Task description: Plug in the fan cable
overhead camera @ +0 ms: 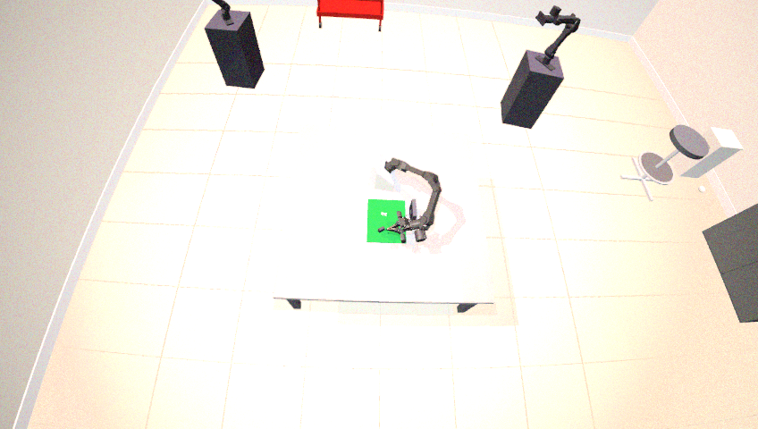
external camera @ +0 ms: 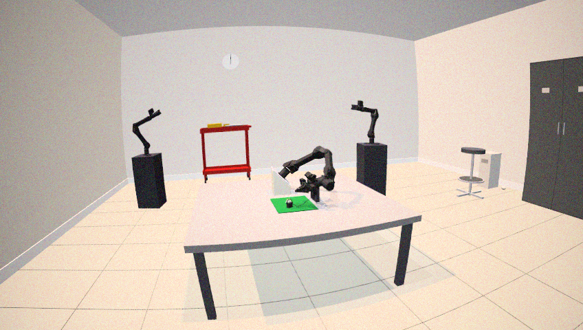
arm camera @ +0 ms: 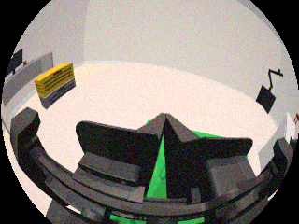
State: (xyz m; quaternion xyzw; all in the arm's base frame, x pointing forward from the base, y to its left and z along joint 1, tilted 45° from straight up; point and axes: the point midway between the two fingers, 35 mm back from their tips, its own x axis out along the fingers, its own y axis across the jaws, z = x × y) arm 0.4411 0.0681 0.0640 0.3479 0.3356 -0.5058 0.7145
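The green board (overhead camera: pixel 374 234) (external camera: pixel 302 205) (arm camera: pixel 157 171) lies flat on the table. A small white fan header (overhead camera: pixel 383 214) stands on its far part. The dark plug (overhead camera: pixel 380 231) (external camera: pixel 289 203) lies on the board nearer the front, apart from the header, and a thin cable runs from it towards the dark fan (overhead camera: pixel 412 208) (external camera: pixel 315 196) standing at the board's right edge. My gripper (overhead camera: pixel 393 228) (external camera: pixel 298 189) (arm camera: pixel 164 118) is shut and empty. It hangs low over the board's right part, just right of the plug, pointing towards it. The wrist view shows neither plug nor header.
A white wedge-shaped block (overhead camera: pixel 387 178) (external camera: pixel 280 184) stands behind the board by my arm's base. Two other arms on black pedestals (overhead camera: pixel 235 47) (overhead camera: pixel 530 88) and a red cart (external camera: pixel 225 149) stand beyond the table (external camera: pixel 245 229).
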